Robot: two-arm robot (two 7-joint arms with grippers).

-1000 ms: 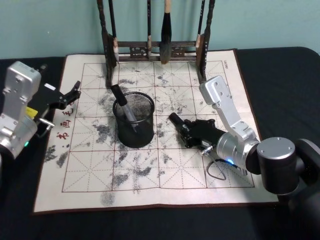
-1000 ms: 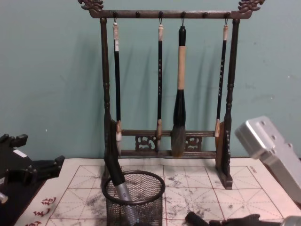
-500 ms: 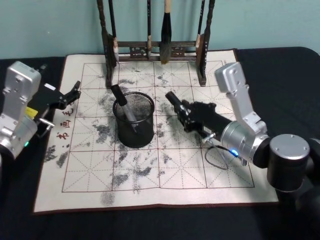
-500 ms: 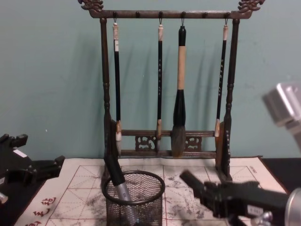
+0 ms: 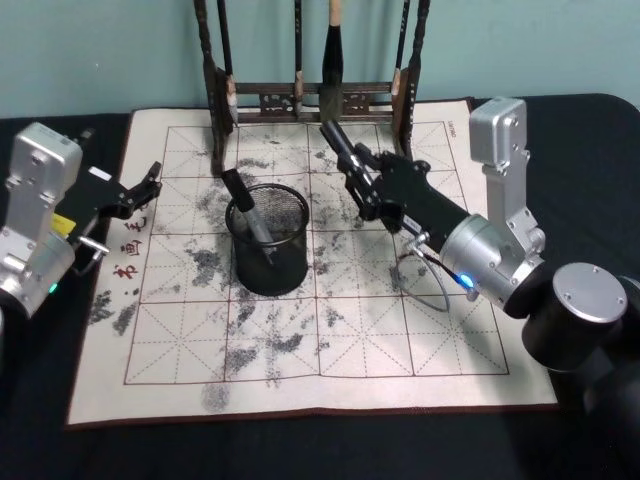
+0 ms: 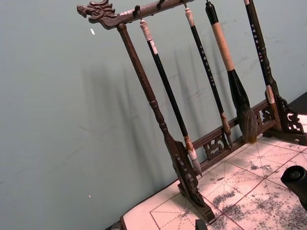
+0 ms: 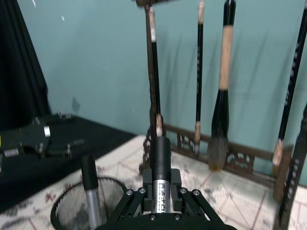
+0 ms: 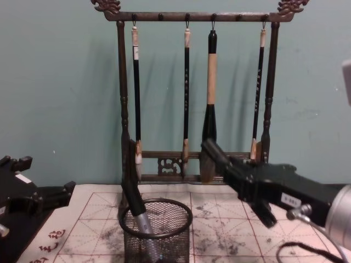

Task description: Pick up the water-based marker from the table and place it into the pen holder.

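Note:
My right gripper (image 5: 365, 185) is shut on the water-based marker (image 5: 337, 143), a black barrel with a labelled silver band (image 7: 159, 165). It holds the marker in the air, its free end pointing up and away from me. The marker hangs to the right of and behind the pen holder (image 5: 268, 240), a black wire-mesh cup (image 8: 156, 230) on the mat. Another marker (image 5: 245, 208) with a grey body leans inside the cup. In the chest view the right gripper (image 8: 233, 176) is above and right of the cup's rim. My left gripper (image 5: 138, 192) rests open at the mat's left edge.
A tall dark wooden rack (image 8: 186, 93) with several hanging calligraphy brushes stands close behind the held marker. The ink-stained gridded practice mat (image 5: 330, 330) covers a black table. A thin cable (image 5: 425, 280) loops under the right wrist.
The right gripper has lifted the marker off the mat and carried it up and back towards the brush rack. The left arm has not moved.

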